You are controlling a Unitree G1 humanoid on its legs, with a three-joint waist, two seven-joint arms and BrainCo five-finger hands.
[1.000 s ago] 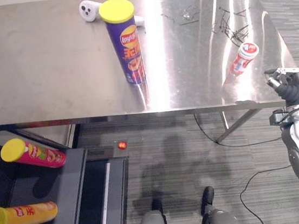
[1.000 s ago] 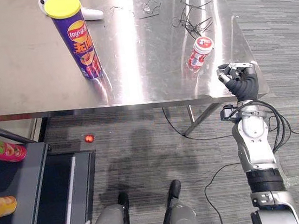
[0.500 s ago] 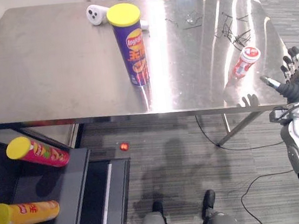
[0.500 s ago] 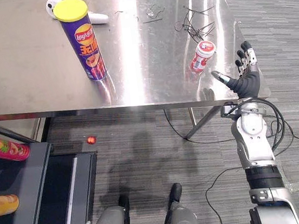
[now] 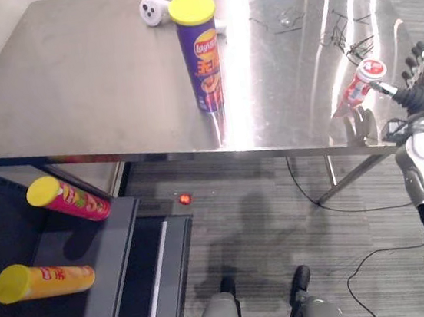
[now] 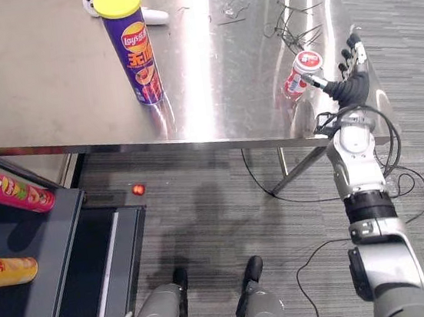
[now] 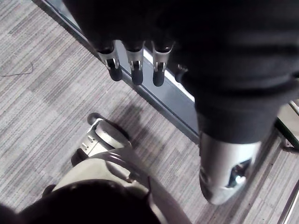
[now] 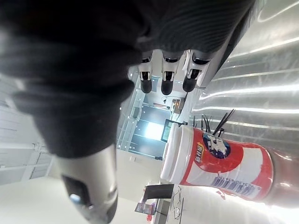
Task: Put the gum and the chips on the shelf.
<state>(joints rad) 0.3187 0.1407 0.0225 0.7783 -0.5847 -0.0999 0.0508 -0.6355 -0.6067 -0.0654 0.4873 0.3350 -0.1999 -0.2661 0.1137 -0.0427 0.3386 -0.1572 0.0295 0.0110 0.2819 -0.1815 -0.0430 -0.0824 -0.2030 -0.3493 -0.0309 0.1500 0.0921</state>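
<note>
— Where are the chips?
— On the table [image 5: 72, 90]: the chips can [image 5: 199, 55] stands well left of the right hand [image 6: 347, 89], whose fingers are spread and empty.
— The gum?
— The gum bottle [image 6: 300, 75] is just beside its thumb, perhaps touching. The left hand [image 7: 136, 70] has straight fingers and holds nothing.

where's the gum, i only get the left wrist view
observer: The gum is on the table, near its right edge.
operator: right hand got it
observer: No, the right hand is open just beside it, fingers not curled round it.
operator: and the chips
observer: The purple chips stand upright mid-table, away from both hands.
operator: shelf free
observer: A pink can and a yellow can lie on the shelf.
</note>
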